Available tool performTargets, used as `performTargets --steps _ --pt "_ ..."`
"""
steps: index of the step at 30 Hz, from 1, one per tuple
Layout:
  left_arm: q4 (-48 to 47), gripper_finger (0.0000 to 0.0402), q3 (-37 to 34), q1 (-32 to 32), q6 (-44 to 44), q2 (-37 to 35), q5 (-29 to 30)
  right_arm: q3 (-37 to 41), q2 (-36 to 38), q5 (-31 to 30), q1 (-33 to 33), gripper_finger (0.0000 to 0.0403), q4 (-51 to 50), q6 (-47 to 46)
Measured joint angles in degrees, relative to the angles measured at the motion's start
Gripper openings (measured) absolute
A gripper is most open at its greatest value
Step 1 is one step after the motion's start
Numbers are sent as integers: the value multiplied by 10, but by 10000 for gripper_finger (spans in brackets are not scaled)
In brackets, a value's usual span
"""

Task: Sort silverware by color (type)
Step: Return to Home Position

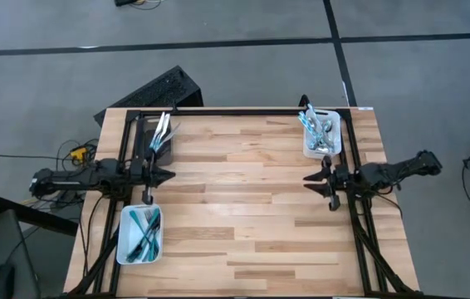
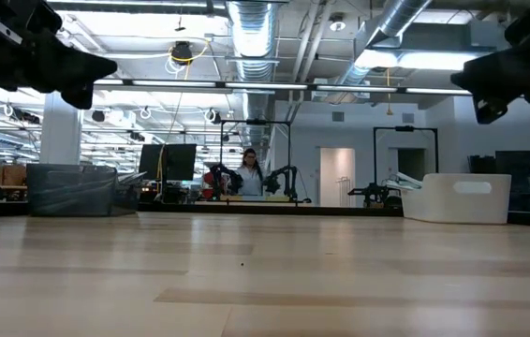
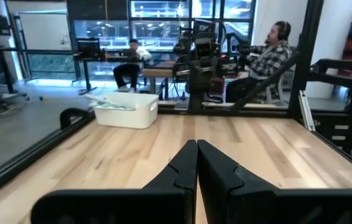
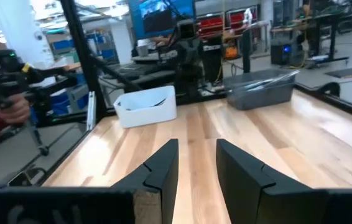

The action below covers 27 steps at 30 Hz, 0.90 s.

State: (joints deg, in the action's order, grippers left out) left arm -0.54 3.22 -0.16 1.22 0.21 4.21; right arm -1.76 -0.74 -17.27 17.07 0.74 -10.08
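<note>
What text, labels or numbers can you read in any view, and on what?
None can be read in any view.
Far white bin, near white bin, dark bin: no markings show.
Blue screen in the room behind: too blurred to read.
Left gripper, right gripper: nothing legible.

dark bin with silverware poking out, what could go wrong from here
1. The silverware in the dark bin leans out past its rim, close to the left hand; a swing of that arm might snag it.
2. The left hand sits between the dark bin and the near white bin, so a wide move could knock either.
3. The right hand is likewise close to the far white bin.
</note>
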Motion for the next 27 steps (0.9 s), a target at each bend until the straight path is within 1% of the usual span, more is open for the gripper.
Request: performTargets --steps 4,7,11,16,19,22,24,26,27 --pt "-6 0 -1 2 6 0 1 1 -1 2 0 132 1 3" --pt "21 0 -25 2 13 0 4 2 1 -2 0 132 1 0" --pt "29 0 -26 2 20 17 10 2 0 -9 -1 132 3 5" --pt "27 0 -26 2 18 17 11 13 0 -29 -20 132 40 9" --pt "32 0 -26 2 7 21 30 14 -5 -38 -40 132 48 14" --pt "33 0 -26 2 -16 31 44 14 -8 1 -66 132 32 42" --pt "36 0 -27 2 -22 40 54 14 -15 16 -85 132 30 54" --pt "40 0 -27 2 -28 52 82 14 -26 16 -102 132 29 39" --pt "40 0 -27 3 -30 59 80 14 -31 18 -108 132 28 21"
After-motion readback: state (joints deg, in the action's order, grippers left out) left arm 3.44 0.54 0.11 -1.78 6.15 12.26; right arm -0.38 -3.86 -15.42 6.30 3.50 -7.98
